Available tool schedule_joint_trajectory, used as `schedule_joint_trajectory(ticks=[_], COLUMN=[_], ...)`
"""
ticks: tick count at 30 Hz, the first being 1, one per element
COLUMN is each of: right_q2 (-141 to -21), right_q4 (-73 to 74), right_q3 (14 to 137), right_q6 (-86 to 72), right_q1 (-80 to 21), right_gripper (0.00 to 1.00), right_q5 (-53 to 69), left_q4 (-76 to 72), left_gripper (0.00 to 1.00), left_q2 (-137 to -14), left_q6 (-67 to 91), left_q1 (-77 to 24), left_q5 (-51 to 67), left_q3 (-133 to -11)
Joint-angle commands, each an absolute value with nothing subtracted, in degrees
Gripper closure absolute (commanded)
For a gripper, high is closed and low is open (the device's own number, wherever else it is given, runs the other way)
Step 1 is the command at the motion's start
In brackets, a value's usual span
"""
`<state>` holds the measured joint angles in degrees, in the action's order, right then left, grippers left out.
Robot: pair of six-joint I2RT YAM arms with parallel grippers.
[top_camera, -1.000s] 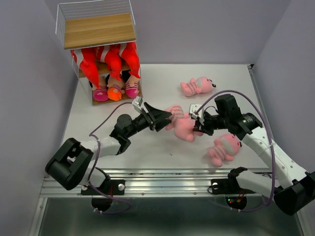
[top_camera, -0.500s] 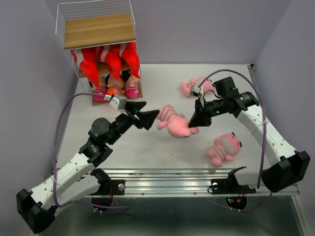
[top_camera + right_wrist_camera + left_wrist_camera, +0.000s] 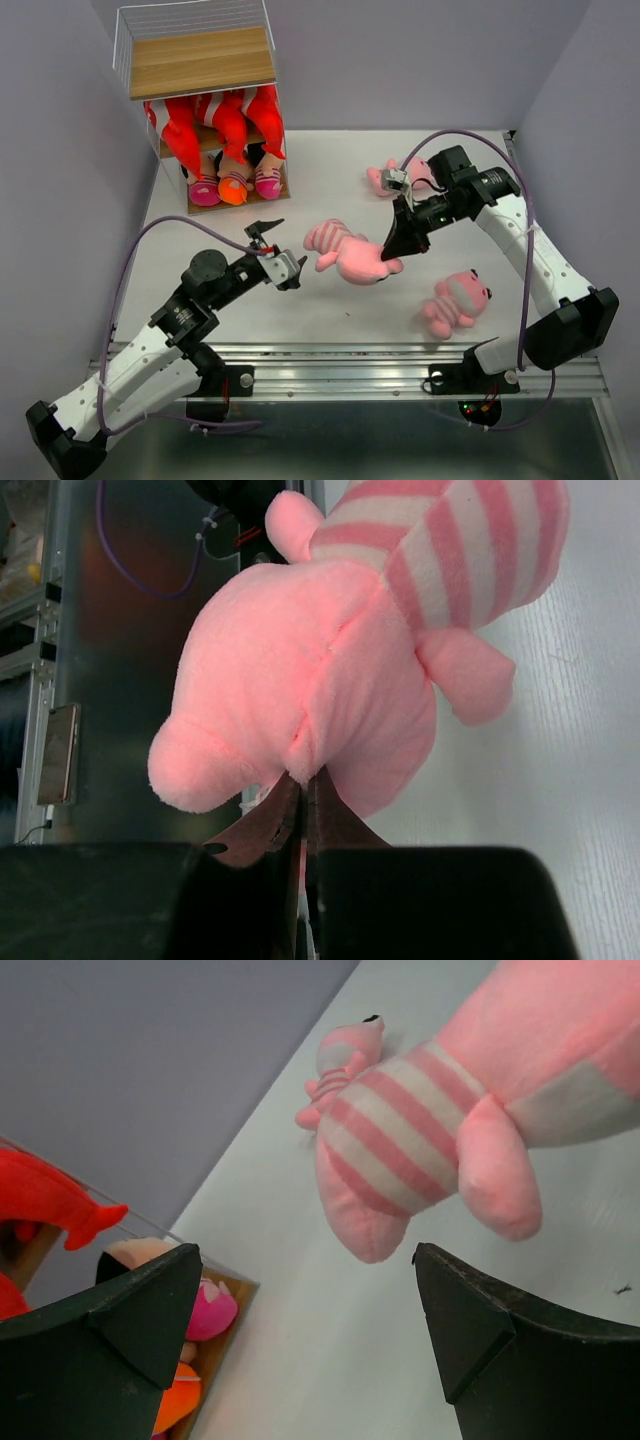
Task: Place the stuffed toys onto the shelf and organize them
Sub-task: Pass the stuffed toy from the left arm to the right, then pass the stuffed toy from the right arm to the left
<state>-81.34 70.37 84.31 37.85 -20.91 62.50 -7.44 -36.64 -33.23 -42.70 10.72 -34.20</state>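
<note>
Plush animal, pink with a striped body, hangs over the middle of the white worktop, with bare surface around it, well apart from the wooden wire-framed shelf. Right gripper is pressed together, pinching its head. Left gripper is spread wide near its striped end, not touching.

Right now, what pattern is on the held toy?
The toy has pink-and-white stripes; best in left wrist view.

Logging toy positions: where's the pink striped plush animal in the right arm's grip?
Top view, mid-table: the pink striped plush animal is pinched by the right end effector, the open left end effector just to its left, apart.
</note>
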Motion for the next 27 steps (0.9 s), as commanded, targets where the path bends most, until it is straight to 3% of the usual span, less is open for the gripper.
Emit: schedule_joint_trajectory(ticks=[1, 19, 25, 27], right_q2=[-80.8, -82.9, -83.5, -83.2], right_q4=[73.3, 75.8, 75.8, 75.2], right_q3=[86.0, 86.7, 86.0, 86.0], right_q6=[41.3, 44.0, 44.4, 43.7], right_q1=[-20.6, -23.6, -24.1, -24.1], right_gripper=[0.99, 0.99, 0.99, 0.99], right_q5=[63.5, 67.8, 68.5, 68.5], left_q4=[-7.6, -10.2, -14.1, -14.1], left_gripper=[0.01, 0.01, 0.07, 0.14], left_q2=[-33.0, -44.4, -46.6, -47.9], left_q6=[-48.5, -50.6, -49.2, -48.7], left_q1=[-43.0, -44.4, -46.6, -46.8], left_q5=[14.5, 28.7, 27.2, 26.6], left_q3=[-31.8, -34.8, -35.5, -36.3])
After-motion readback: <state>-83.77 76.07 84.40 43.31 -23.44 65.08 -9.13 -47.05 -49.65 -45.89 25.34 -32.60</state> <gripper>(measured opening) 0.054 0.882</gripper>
